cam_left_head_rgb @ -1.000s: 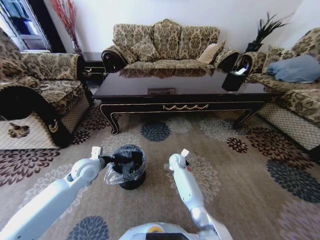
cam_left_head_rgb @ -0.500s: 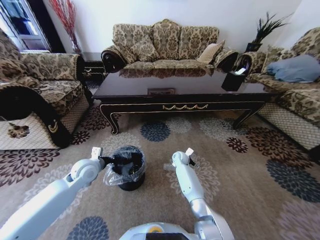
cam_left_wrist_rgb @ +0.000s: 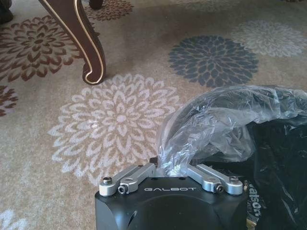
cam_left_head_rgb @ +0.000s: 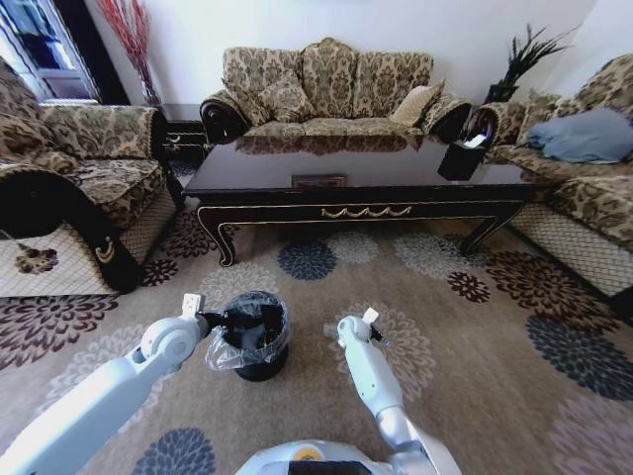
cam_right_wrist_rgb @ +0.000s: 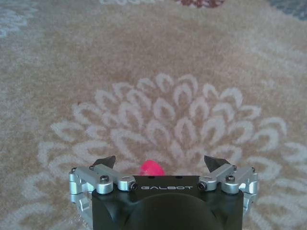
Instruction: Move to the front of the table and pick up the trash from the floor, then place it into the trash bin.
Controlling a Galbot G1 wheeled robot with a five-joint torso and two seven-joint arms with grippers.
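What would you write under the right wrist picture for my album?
Open right gripper hangs over a white flower on the carpet, a small pink thing between its jaws.

"GALBOT" on left pincer (cam_left_wrist_rgb: 171, 165) and right pincer (cam_right_wrist_rgb: 163, 165) housings.

We record the glossy dark wood coffee table (cam_left_head_rgb: 356, 178) as near-black on top, with a gold scroll ornament on its apron and gold lines along its curved legs. We note the small round black trash bin (cam_left_head_rgb: 259, 358), lined at its rim with a clear, shiny plastic bag. The beige patterned carpet (cam_left_head_rgb: 475, 386) carries chrysanthemum flowers in white, slate blue and maroon. We see a small bright pink scrap (cam_right_wrist_rgb: 151, 168) on a white flower. The three upholstered sofas (cam_left_head_rgb: 326, 89) show a tan and brown damask pattern. A plain blue-grey cushion (cam_left_head_rgb: 584, 137) lies on one.
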